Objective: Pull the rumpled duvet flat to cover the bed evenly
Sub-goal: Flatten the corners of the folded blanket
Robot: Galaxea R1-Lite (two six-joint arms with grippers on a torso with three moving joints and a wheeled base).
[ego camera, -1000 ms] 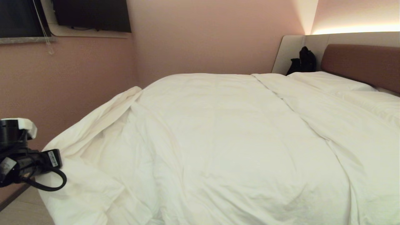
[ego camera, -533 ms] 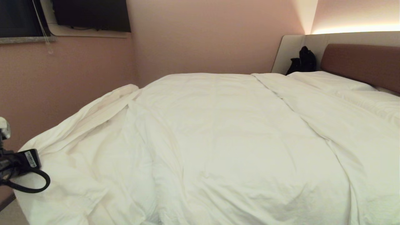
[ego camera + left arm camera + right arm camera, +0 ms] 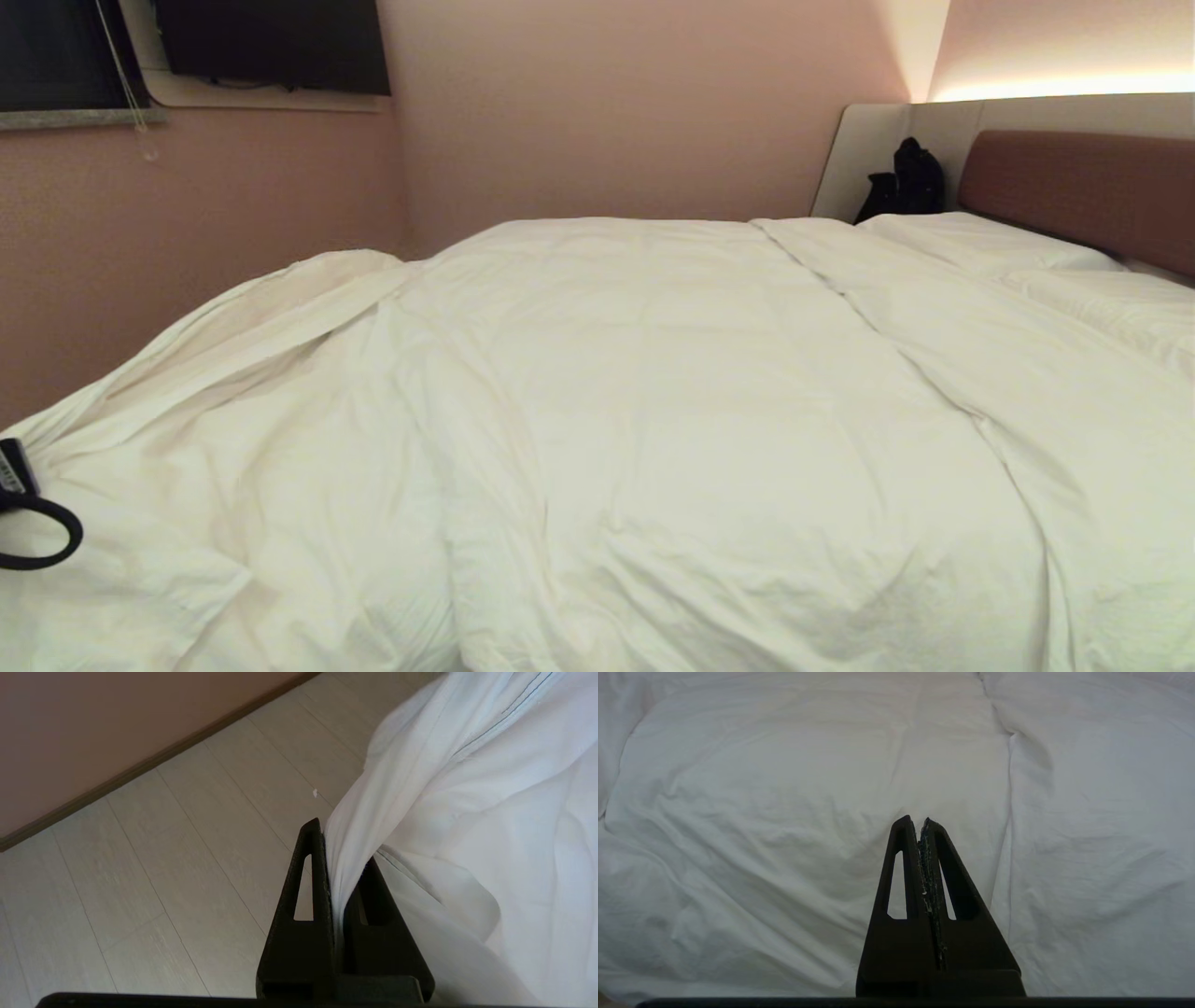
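Left wrist view shows the left gripper (image 3: 343,847) clamped on a bunched fold of the duvet (image 3: 490,812): the white cloth runs down into the slot between the two dark fingers (image 3: 308,891), which stand pressed together with only the thickness of the fabric between them. From the fingertips the cloth rises and fans out to one side in soft folds, with a stitched seam line visible near its edge. Beyond the fingers lies the floor (image 3: 163,858) of pale planks, bordered by a dark skirting strip at the foot of a pink wall (image 3: 93,728). Head view shows the duvet (image 3: 653,420) spread over most of the bed (image 3: 1074,187), puffy and creased, with a long ridge running from the far edge toward the near right. Its left corner is drawn out toward the left edge of that view, where only a black cable loop (image 3: 37,541) of the left arm shows; the gripper itself is outside that view. A flat pillow (image 3: 980,243) lies at the head end, against the reddish-brown headboard, and a black bag (image 3: 906,182) stands beside the beige side panel. Right wrist view shows the right gripper (image 3: 920,823) with its fingers (image 3: 901,882) fully together, holding nothing, poised above the wrinkled duvet (image 3: 784,812), which fills that whole view.
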